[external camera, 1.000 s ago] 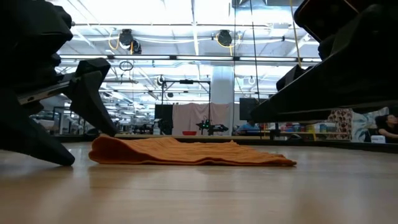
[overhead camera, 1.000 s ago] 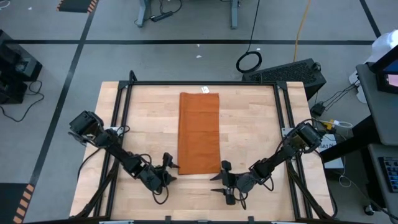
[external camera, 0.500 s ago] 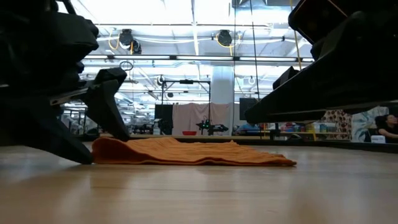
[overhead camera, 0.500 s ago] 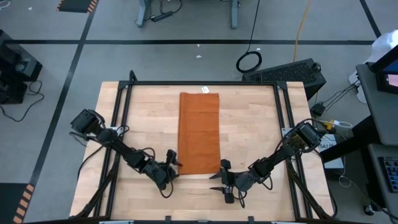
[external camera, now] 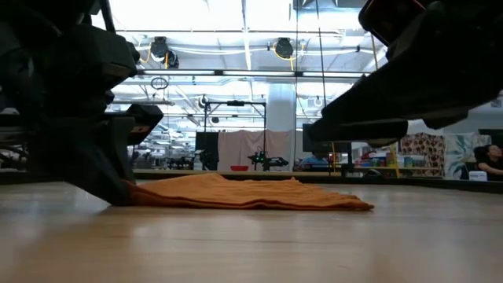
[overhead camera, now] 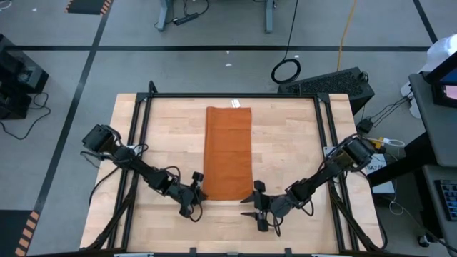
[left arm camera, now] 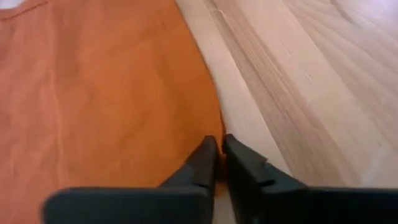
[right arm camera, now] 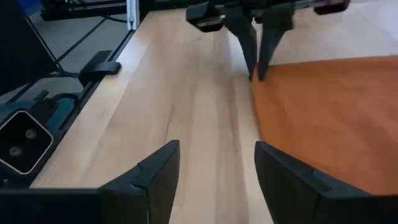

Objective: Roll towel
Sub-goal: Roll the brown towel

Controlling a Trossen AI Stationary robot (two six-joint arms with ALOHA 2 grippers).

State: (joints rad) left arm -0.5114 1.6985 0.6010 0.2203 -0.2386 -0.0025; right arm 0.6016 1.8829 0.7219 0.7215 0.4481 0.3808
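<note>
High view: towel (overhead camera: 229, 153), burnt-orange, lay flat and lengthwise at mid tabletop (overhead camera: 300, 143), white tag (overhead camera: 235, 103) at its far edge. Left gripper (overhead camera: 198, 193) sat at the towel's near left corner, jaws closed on the cloth edge. Right gripper (overhead camera: 255, 207) rested just off the near right corner, jaws open, holding nothing, apart from the cloth.
</note>
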